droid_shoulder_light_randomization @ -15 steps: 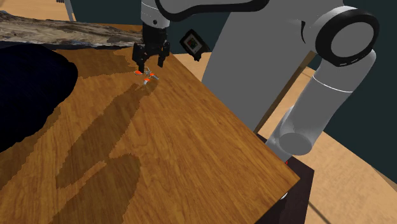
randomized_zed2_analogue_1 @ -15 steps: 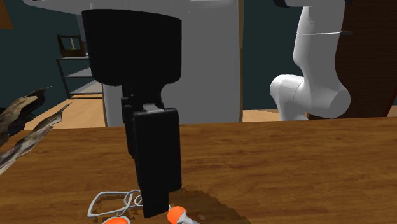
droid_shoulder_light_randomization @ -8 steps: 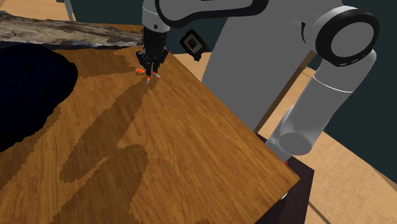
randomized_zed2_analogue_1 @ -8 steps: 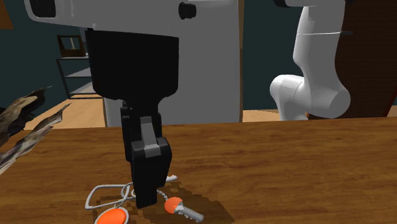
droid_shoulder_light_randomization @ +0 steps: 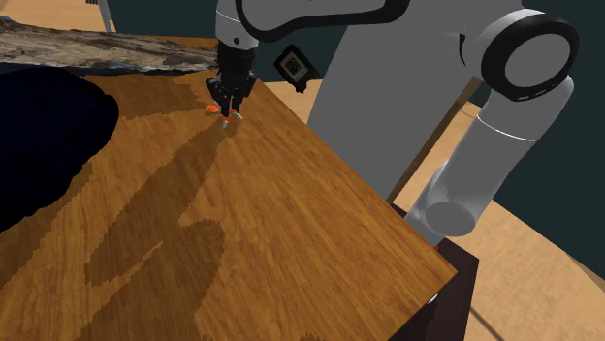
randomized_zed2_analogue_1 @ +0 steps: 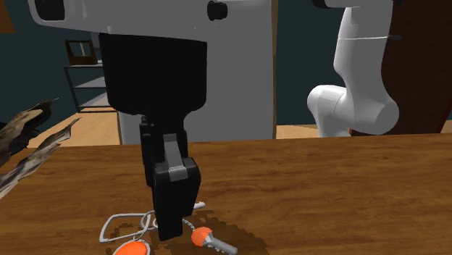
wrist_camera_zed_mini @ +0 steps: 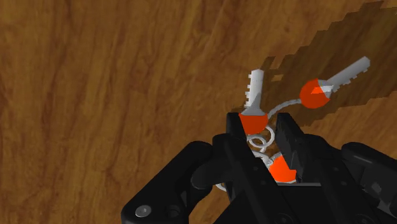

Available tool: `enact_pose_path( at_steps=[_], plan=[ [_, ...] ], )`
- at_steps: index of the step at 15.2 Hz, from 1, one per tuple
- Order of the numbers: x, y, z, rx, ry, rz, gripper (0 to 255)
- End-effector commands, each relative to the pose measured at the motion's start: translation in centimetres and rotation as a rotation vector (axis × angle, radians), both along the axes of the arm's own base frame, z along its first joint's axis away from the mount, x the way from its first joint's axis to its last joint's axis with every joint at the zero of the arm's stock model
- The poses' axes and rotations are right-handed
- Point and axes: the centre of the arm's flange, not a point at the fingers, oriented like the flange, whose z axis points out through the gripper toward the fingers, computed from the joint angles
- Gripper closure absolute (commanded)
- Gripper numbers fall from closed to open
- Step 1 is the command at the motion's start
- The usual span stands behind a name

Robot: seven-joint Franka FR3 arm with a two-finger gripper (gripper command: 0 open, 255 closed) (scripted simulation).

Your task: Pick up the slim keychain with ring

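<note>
On my screen there is a wooden table with a warm brown grain, and long soft shadows lie across it in the shoulder view. Along its far edge rests a rough grey-brown log, whose ragged end I also see at the second exterior view's left. A black area cuts into the table at the shoulder view's left. The walls are dark blue-green and the floor is pale wood. Behind the table stands a broad grey panel. Further back I make out a grey shelf with a small brown frame on it.
</note>
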Motion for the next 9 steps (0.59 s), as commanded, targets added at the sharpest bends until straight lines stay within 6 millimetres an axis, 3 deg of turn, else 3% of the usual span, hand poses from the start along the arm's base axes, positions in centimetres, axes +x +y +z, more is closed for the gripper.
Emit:
enact_pose_path(
  at_steps=[1,9],
  plan=[
    [0.1,0.2,0.4,0.000,0.009,0.004,255],
    [0.1,0.2,4.6,0.000,0.009,0.004,255]
  ],
)
